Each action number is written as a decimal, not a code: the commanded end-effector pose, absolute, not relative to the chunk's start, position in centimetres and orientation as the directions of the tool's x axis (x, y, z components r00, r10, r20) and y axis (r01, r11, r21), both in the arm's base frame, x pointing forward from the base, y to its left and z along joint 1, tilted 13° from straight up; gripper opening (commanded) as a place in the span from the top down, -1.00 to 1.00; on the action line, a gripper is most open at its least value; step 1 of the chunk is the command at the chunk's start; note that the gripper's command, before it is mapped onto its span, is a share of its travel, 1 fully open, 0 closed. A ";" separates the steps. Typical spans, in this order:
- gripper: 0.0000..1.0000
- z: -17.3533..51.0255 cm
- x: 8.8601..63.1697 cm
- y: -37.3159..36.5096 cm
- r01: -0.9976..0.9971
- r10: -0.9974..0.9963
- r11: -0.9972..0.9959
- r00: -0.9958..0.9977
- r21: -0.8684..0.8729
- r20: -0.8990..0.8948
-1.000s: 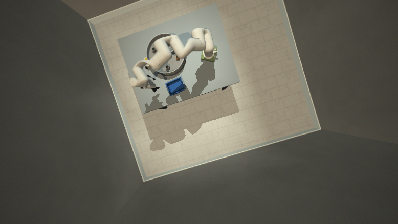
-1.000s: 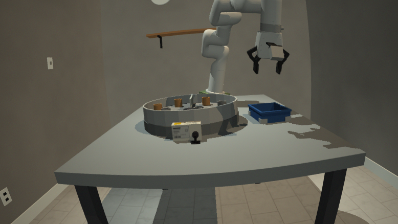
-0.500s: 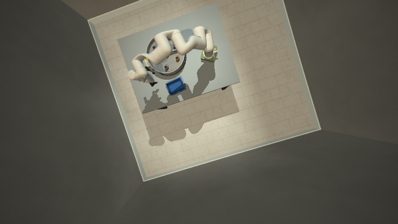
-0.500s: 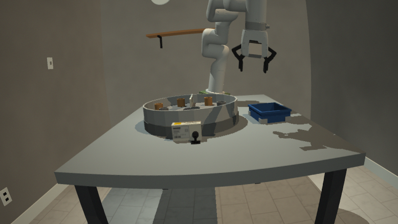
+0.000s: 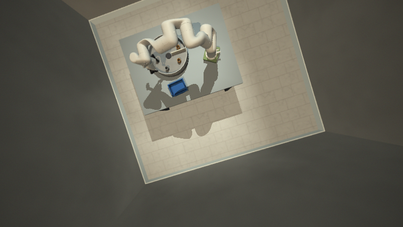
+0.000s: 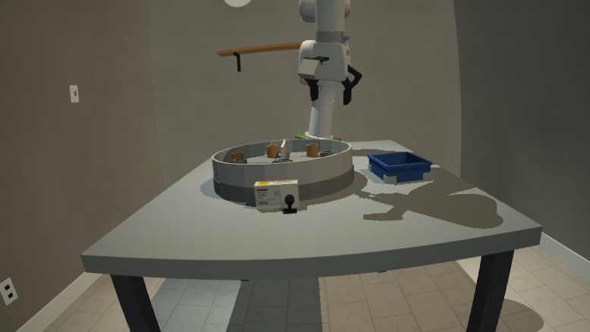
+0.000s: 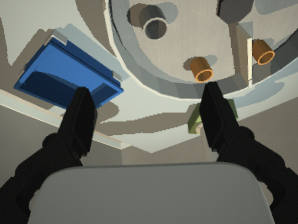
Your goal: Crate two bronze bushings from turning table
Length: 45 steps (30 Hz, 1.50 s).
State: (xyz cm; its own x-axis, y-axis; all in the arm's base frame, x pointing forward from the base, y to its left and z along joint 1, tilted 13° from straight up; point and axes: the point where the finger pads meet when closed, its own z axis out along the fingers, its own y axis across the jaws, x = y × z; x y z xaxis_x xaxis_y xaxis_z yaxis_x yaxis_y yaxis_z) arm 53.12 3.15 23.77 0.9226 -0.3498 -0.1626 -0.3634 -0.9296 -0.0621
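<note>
The round turning table [image 6: 289,170] [image 5: 183,62] [image 7: 117,24] holds three bronze bushings [image 6: 237,155] [image 6: 271,151] [image 6: 312,149]. Two of them show from above [image 5: 177,46] [image 5: 178,60] and in the wrist view [image 7: 200,70] [image 7: 262,51]. Grey bushings [image 6: 326,153] [image 6: 240,161] [image 5: 167,68] [image 7: 154,27] stand on it too. The blue crate [image 6: 398,163] [image 5: 177,87] [image 7: 63,76] is empty beside the turning table. My gripper [image 6: 330,88] [image 5: 153,65] [image 7: 147,97] is open and empty, high above the turning table's edge.
A beige control box [image 6: 275,195] with a black knob sits against the turning table's front. An upright divider [image 6: 284,148] crosses the table's disc. The arm's base [image 6: 318,135] [image 5: 211,56] stands behind it. A wooden shelf [image 6: 259,48] hangs on the back wall.
</note>
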 end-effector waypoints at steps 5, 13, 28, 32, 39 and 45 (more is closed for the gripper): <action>-1.00 23.1 50.2 -2.7 -0.551 -0.539 -0.832 0.830 -0.065 -0.141; -1.00 21.9 46.0 -8.1 -0.728 -0.716 -0.682 0.684 -0.070 -0.141; -1.00 19.1 37.2 -15.1 -0.941 -0.928 -0.325 0.337 -0.098 -0.160; -1.00 18.0 34.3 -16.5 -0.974 -0.961 -0.198 0.215 -0.110 -0.172; -1.00 17.1 31.9 -17.3 -0.989 -0.976 -0.092 0.113 -0.119 -0.184; -1.00 17.1 31.9 -17.3 -0.989 -0.976 -0.092 0.113 -0.119 -0.184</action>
State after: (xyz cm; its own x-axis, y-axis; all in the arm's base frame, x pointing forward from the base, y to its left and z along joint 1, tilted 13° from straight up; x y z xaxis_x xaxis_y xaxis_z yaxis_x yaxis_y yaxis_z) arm 31.91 -17.18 16.96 0.1163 -0.9755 -0.1866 -0.9887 -0.0958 -0.1154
